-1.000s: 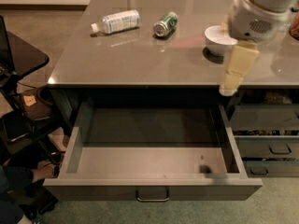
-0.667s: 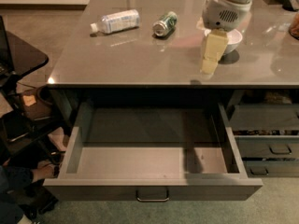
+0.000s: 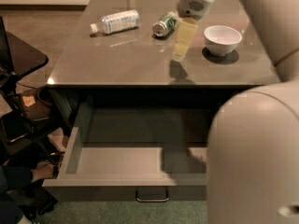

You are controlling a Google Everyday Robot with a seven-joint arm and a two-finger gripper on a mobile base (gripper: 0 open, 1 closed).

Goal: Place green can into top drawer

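Observation:
The green can point(image 3: 164, 24) lies on its side on the grey counter top point(image 3: 121, 64), towards the back middle. My gripper point(image 3: 183, 40) hangs over the counter just to the right of the can and a little nearer the front, apart from it and holding nothing that I can see. The top drawer point(image 3: 79, 148) stands pulled open below the counter's front edge. It is empty inside, and its curved metal handle point(image 3: 152, 197) is at the front. My arm hides the drawer's right part.
A clear plastic bottle point(image 3: 116, 21) with a white label lies left of the can. A white bowl point(image 3: 223, 38) stands right of the gripper. My arm's big pale body point(image 3: 254, 157) fills the lower right. A dark side table point(image 3: 18, 59) and clutter stand at the left.
My gripper has moved left and towards the back, from the counter's right front edge past the bowl to beside the green can. My arm now fills the right of the view.

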